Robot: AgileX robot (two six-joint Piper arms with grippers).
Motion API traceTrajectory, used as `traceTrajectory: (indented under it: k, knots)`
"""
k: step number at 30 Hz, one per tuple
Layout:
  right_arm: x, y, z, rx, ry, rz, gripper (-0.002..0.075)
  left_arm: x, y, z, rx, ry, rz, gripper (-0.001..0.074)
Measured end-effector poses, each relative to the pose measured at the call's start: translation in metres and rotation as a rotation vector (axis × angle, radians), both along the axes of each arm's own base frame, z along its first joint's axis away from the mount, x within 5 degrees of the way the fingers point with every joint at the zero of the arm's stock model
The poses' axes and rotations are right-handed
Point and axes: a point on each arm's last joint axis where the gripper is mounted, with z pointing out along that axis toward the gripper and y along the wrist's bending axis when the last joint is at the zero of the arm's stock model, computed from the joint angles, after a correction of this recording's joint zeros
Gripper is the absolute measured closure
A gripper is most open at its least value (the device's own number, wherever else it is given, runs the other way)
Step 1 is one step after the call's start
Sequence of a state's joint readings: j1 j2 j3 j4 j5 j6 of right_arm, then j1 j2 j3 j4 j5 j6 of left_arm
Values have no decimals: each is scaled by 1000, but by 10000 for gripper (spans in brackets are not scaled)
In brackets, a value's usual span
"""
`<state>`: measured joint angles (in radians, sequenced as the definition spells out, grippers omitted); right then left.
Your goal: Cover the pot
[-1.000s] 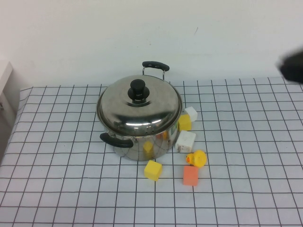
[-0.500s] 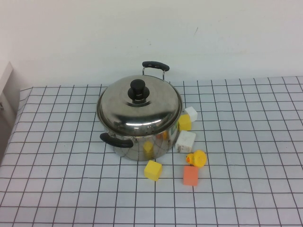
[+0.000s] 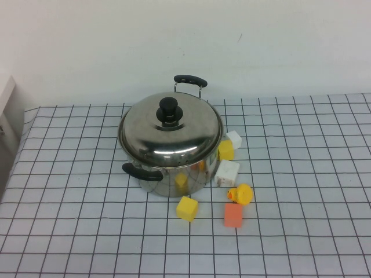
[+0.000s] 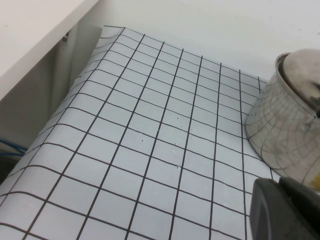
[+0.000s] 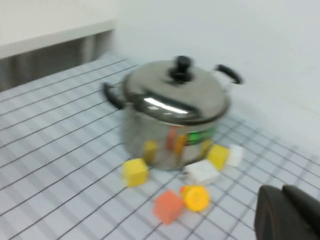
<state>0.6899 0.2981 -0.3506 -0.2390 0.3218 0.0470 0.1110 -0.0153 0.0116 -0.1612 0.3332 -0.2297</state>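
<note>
The steel pot (image 3: 174, 174) stands at the table's middle with two black side handles. The domed steel lid (image 3: 171, 133) with a black knob (image 3: 169, 109) sits on it, covering it. Neither gripper shows in the high view. My left gripper (image 4: 280, 210) is shut and empty, low over the cloth to the pot's left; the pot (image 4: 285, 130) and the lid (image 4: 305, 70) show beside it. My right gripper (image 5: 282, 212) is shut and empty, well back from the pot (image 5: 165, 135) on its right side, with the lid (image 5: 175, 92) in view.
Toy blocks lie by the pot's front right: a yellow block (image 3: 187, 208), an orange block (image 3: 233, 215), a yellow duck (image 3: 240, 193), two white blocks (image 3: 226, 172) and another yellow block (image 3: 226, 150). A white shelf (image 3: 4, 92) stands at the far left.
A dark blurred shape at the high view's right edge one second ago has left the view. Pot, lid and blocks have not moved.
</note>
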Motion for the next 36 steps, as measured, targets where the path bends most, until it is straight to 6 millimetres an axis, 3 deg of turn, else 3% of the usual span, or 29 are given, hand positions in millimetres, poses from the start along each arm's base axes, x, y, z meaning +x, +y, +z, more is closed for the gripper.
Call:
traceTrajectory:
  k: [6,16,25,36]
  knots:
    - [-2,-24,-52,37,-33,-298,728,0,0,0,0,0,0,738]
    - [-8,-44,-100,170,41,-689,728,0,0,0,0,0,0,738]
    - [-11,-43,-108,247,161,-712,728,0,0,0,0,0,0,738]
    - [-11,-43,-107,245,171,-713,728,0,0,0,0,0,0,738]
